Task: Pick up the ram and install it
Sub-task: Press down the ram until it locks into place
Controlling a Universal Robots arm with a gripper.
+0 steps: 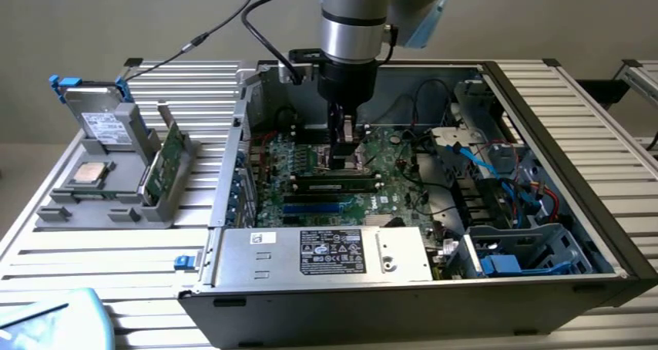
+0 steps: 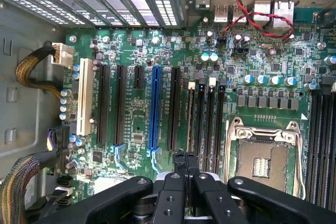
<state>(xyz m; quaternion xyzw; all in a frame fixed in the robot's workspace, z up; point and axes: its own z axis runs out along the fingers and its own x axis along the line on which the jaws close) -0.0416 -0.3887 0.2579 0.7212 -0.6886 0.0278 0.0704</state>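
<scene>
Ram seated in motherboard slot, end effector above.

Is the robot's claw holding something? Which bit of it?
No: the gripper is shut, low over the motherboard, with nothing clearly seen in its grip.

The arm hangs straight down over the open computer case, its silver wrist above the case's rear wall. The black gripper points downward inside the case, just above its middle. In the wrist view the gripper's fingers are pressed together, closed, with nothing visibly between them.
</scene>
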